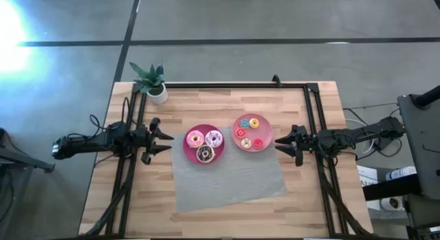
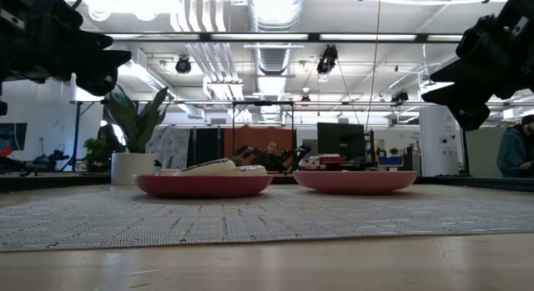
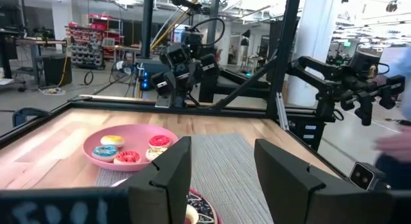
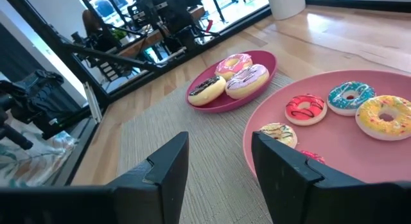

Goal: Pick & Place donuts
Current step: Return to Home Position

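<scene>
Left gripper (image 1: pixel 163 139) hangs just left of the magenta plate (image 1: pixel 189 153), fingers parted, empty. Three big donuts (image 1: pixel 195 138) lie on that plate. Small donuts (image 1: pixel 254 123) fill the pink plate (image 1: pixel 267 133) beside it; beyond that plate, the right gripper (image 1: pixel 278 142) is likewise spread and empty.

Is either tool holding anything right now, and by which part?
Nothing is held. The left tool and right tool are both open and empty; the donuts lie on the plates.

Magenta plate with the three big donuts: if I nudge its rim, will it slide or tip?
Likely slides, not tips: the magenta plate looks low and wide in the low view. The woven mat beneath may drag or bunch. Its three donuts lie loose and could shift. Left gripper and right gripper wait open alongside.
</scene>
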